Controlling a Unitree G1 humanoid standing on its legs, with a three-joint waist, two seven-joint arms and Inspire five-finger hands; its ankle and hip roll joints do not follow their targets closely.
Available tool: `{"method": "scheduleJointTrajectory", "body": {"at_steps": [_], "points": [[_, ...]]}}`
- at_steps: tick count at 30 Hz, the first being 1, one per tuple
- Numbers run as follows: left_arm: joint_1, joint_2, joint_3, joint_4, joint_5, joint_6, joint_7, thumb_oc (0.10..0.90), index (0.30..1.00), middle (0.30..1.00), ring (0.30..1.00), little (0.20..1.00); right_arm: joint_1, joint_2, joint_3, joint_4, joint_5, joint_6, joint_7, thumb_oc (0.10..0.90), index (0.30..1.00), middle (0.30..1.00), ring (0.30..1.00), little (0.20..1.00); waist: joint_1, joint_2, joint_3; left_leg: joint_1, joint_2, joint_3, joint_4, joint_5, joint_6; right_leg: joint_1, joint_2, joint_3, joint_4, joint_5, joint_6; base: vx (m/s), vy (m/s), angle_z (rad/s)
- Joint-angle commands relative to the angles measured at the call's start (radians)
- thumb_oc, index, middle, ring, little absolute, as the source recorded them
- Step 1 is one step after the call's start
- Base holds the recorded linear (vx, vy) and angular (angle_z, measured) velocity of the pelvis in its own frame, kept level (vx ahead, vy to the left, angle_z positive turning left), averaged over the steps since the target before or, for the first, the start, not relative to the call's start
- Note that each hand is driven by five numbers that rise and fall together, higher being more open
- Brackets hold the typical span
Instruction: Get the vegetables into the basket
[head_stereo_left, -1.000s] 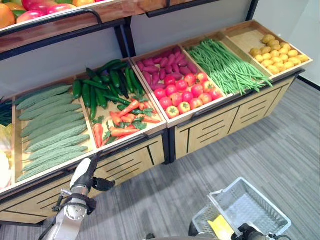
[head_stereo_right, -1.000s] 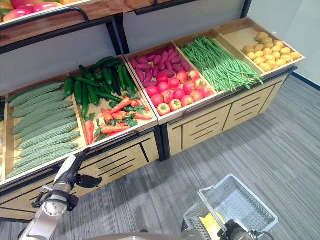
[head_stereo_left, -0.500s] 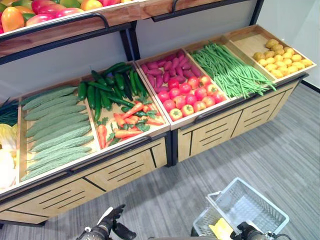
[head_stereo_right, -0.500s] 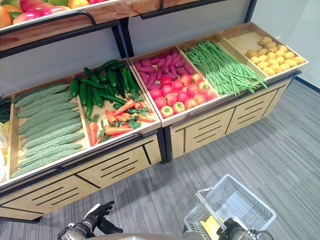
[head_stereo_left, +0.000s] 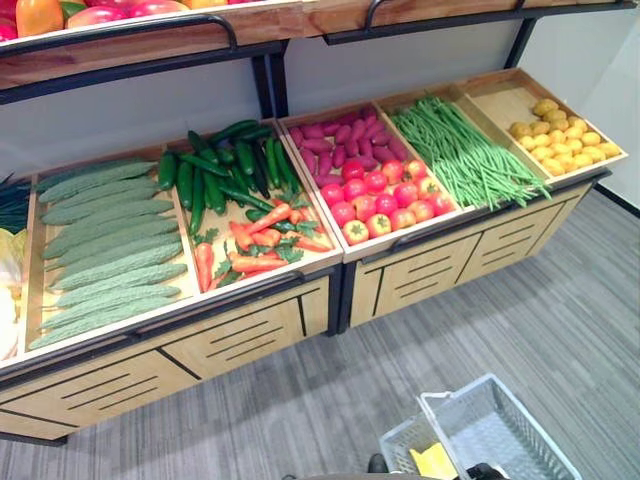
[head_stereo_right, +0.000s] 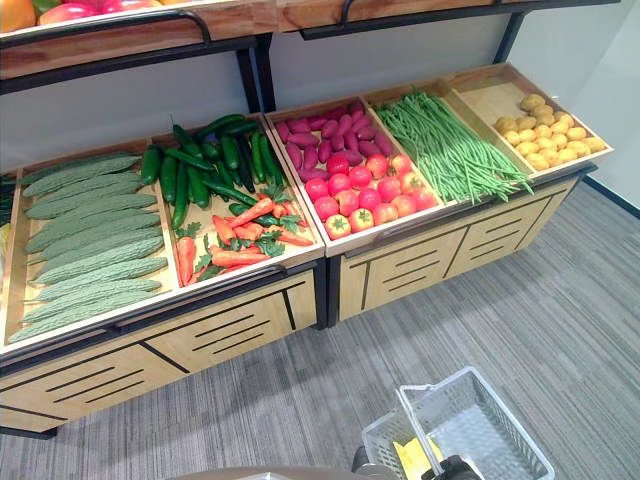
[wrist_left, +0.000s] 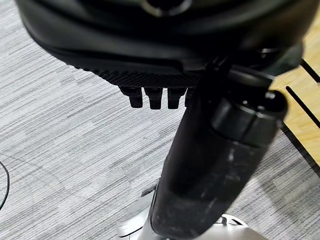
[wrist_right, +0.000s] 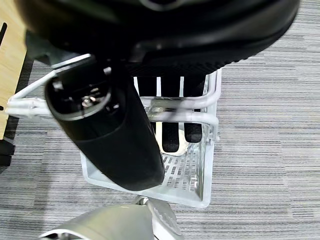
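A long wooden stand (head_stereo_left: 300, 310) ran along the wall, its sloped top split by raised wooden edges into bins. From the robot's left they held bitter gourds (head_stereo_left: 105, 250), then cucumbers (head_stereo_left: 215, 170) at the back with carrots (head_stereo_left: 260, 240) in front, then purple sweet potatoes (head_stereo_left: 345, 140) behind tomatoes (head_stereo_left: 385, 195), then green beans (head_stereo_left: 465, 150), and potatoes (head_stereo_left: 560, 135) in the far right bin. A shelf of fruit (head_stereo_left: 90, 12) hung above the stand on a dark frame. In front of the stand lay a wide stretch of grey carpet (head_stereo_left: 300, 410), open from the drawer fronts to the robot. The light grey plastic basket (head_stereo_right: 470, 430) hung low on the robot's right, well apart from the bins, with something yellow (head_stereo_right: 415, 455) lying inside it. In the right wrist view the right hand (wrist_right: 172, 127) had its fingers hooked over the basket's handle (wrist_right: 185, 116), the thumb alongside, so it carried the basket above the carpet. In the left wrist view the left hand (wrist_left: 210, 165) hung over bare carpet beside the stand's lower front, its fingers (wrist_left: 152, 97) spread open and holding nothing, with all the vegetables up in their bins, none in either hand.
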Motion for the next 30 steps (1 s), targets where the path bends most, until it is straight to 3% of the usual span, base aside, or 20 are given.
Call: {"method": "scheduleJointTrajectory", "body": {"at_steps": [1,15,22,24,25,26,28,30], "points": [[-0.027,0.03,0.033,0.041,0.007,-0.003,0.022,0.9,1.0,1.0,1.0,1.0,-0.068,0.054,0.031,0.044,-0.003,-0.032,0.002,0.4,0.3,0.3,0.3,0.3,-0.002,-0.063,0.003,-0.018,-0.106,-0.09,0.0,-0.12,0.059,0.065,0.023,0.111,0.002,-0.125,0.038,0.01,0.042,0.01],[-0.041,0.04,0.019,0.03,0.028,-0.001,0.03,0.9,1.0,1.0,1.0,1.0,-0.074,0.056,0.028,0.046,-0.007,-0.025,0.0,0.4,0.3,0.3,0.3,0.3,0.0,-0.062,0.026,-0.028,-0.114,-0.091,0.0,-0.126,0.078,0.026,0.013,0.123,0.058,-0.131,0.049,0.02,0.054,0.0],[-0.072,0.065,0.014,-0.074,-0.005,-0.022,0.074,0.9,1.0,1.0,1.0,1.0,-0.074,0.045,0.022,0.034,0.0,-0.03,-0.015,0.4,0.3,0.3,0.3,0.3,-0.006,-0.055,0.024,-0.019,-0.116,-0.084,0.0,-0.133,0.077,0.027,0.011,0.122,0.067,-0.138,0.052,0.05,0.024,0.0],[-0.09,0.098,0.023,-0.21,-0.025,-0.032,0.114,0.9,1.0,1.0,1.0,1.0,-0.071,0.033,0.018,0.018,-0.004,-0.033,-0.022,0.4,0.3,0.3,0.3,0.3,-0.009,-0.048,0.027,-0.012,-0.116,-0.081,0.0,-0.134,0.074,0.033,0.012,0.123,0.06,-0.136,0.053,0.04,-0.008,0.0],[-0.086,0.137,0.025,-0.396,-0.005,-0.049,0.133,0.9,1.0,1.0,1.0,1.0,-0.064,0.02,0.012,-0.001,-0.011,-0.037,-0.025,0.4,0.3,0.3,0.3,0.3,-0.008,-0.045,0.03,-0.011,-0.114,-0.08,0.0,-0.133,0.072,0.034,0.012,0.123,0.056,-0.136,0.054,0.0,0.0,0.0],[-0.083,0.138,0.025,-0.399,-0.005,-0.047,0.132,0.9,1.0,1.0,1.0,1.0,-0.063,0.02,0.012,-0.002,-0.011,-0.036,-0.025,0.4,0.3,0.3,0.3,0.3,-0.008,-0.045,0.03,-0.011,-0.114,-0.08,0.0,-0.133,0.072,0.035,0.012,0.123,0.056,-0.136,0.054,0.04,-0.037,0.0],[-0.048,0.207,0.059,-0.672,0.042,-0.056,0.155,0.9,1.0,1.0,1.0,1.0,-0.041,0.005,-0.004,-0.035,-0.016,-0.045,-0.027,0.4,0.3,0.3,0.3,0.3,-0.006,-0.043,0.03,-0.006,-0.113,-0.081,0.0,-0.132,0.069,0.04,0.014,0.124,0.051,-0.136,0.055,0.04,-0.043,-0.01],[0.015,0.246,0.116,-0.828,0.069,-0.066,0.157,0.9,1.0,1.0,1.0,1.0,-0.01,-0.007,-0.028,-0.058,-0.018,-0.047,-0.015,0.4,0.3,0.3,0.3,0.3,-0.006,-0.043,0.026,0.001,-0.113,-0.08,0.0,-0.133,0.066,0.051,0.015,0.125,0.04,-0.136,0.056,0.06,-0.051,-0.04]]}}
